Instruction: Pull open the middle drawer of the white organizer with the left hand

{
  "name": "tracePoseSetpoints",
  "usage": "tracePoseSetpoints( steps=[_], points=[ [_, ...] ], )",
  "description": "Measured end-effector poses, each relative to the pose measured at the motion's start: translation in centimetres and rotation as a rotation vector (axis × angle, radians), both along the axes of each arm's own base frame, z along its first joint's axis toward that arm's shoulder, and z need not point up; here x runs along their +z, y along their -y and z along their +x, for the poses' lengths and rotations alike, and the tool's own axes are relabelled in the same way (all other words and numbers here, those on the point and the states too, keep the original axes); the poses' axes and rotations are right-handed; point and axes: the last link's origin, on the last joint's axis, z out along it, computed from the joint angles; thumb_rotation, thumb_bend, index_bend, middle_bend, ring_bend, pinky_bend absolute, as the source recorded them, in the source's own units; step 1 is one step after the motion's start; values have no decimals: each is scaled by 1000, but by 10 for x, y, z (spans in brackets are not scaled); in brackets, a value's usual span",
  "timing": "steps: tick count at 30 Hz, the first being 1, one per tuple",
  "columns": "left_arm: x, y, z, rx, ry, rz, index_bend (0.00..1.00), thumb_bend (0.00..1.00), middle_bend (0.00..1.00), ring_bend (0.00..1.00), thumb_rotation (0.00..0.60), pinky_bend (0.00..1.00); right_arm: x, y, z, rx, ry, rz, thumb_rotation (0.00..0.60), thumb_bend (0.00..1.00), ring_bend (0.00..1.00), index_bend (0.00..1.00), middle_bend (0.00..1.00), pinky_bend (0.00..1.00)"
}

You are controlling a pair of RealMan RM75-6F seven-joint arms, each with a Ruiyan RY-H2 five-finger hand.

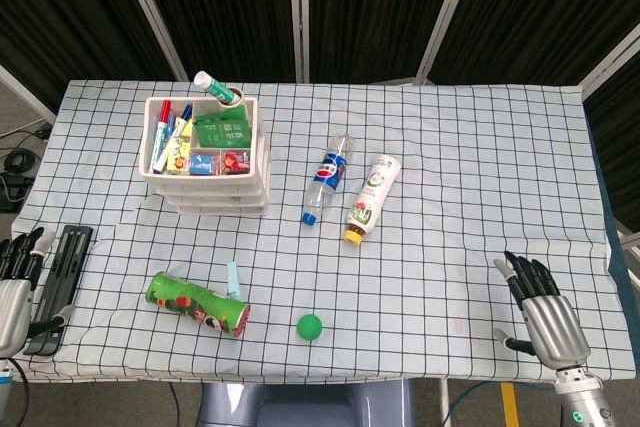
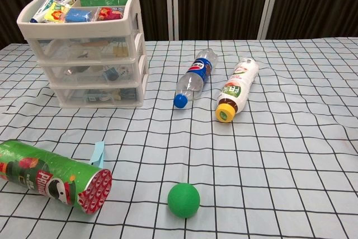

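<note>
The white organizer [image 1: 207, 159] [image 2: 89, 54] stands at the back left of the checked table, three clear drawers stacked under an open top tray of markers and packets. Its middle drawer [image 2: 92, 73] sits flush with the frame, like the drawers above and below it. My left hand [image 1: 14, 287] hovers at the table's front left corner, fingers apart and holding nothing, far from the organizer. My right hand [image 1: 545, 312] hovers at the front right, fingers spread, empty. Neither hand appears in the chest view.
A green chip can [image 1: 197, 304] [image 2: 50, 175] lies in front of the organizer, with a light blue clip [image 1: 233, 278] beside it. A green ball [image 1: 310, 326] [image 2: 183, 200] sits near the front edge. Two bottles [image 1: 328, 177] [image 1: 372, 198] lie mid-table. A black object [image 1: 58, 285] lies by my left hand.
</note>
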Motion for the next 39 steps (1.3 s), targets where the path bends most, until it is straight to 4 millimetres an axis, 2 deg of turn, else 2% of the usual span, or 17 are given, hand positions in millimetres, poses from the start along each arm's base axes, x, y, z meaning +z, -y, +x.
tracePoseSetpoints(
  steps=[19,24,26,28,31,34,39],
  points=[
    [-6,-3,1,6,22,-33,0,93,0,0,600,0,4,0,2,5,17,-11,600,44,0,20,0,0],
    [-10,-5,2,3,49,-58,0,143,5,6,600,9,6,0,2,1,22,-9,600,45,0,20,0,0],
    [-13,-7,4,1,68,-65,0,216,127,123,600,113,7,0,2,0,25,-10,600,44,0,20,0,0],
    [-15,-10,7,-5,110,-55,0,335,407,384,600,344,7,-1,2,1,30,-6,600,44,0,20,0,0],
    [-22,-17,13,-14,224,-51,0,463,645,600,600,510,7,-3,3,3,33,1,600,44,0,20,0,0],
    [-30,-24,21,-17,368,-76,0,582,750,692,600,603,7,-3,4,5,38,3,600,45,0,20,0,0],
    [-48,-40,36,-5,608,-176,0,643,765,713,600,667,8,-4,4,4,45,9,600,44,0,20,0,0]
  ],
)
